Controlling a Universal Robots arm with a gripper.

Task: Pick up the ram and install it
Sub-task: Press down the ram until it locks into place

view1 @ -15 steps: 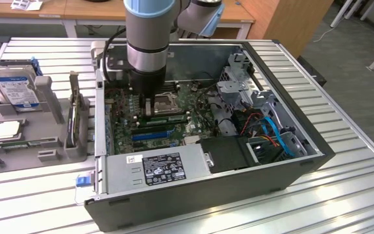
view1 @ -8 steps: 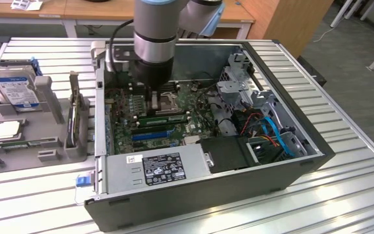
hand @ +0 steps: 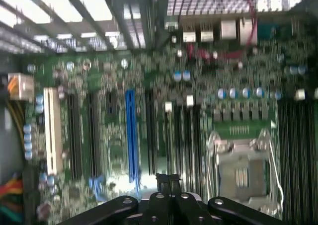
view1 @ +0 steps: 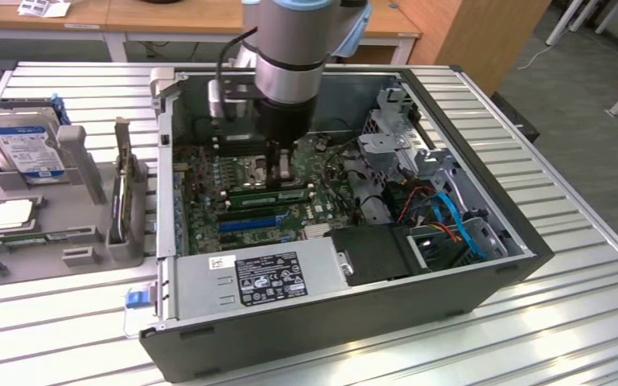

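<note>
On the slatted metal desk (view1: 62, 322) we saw the open computer case (view1: 341, 322), our hand (view1: 286, 178) closed together just above the ram (view1: 269, 195) lying on the motherboard (hand: 114, 135)

The open computer case (view1: 470, 193) leaves free room only from above. Its walls close every side. Inside, at 3 o'clock of the gripper (view1: 284, 183), the metal drive cage (view1: 389, 153) and blue cables (view1: 449, 213) stand in the way; at 6 o'clock, the power supply (view1: 261, 277).
</note>
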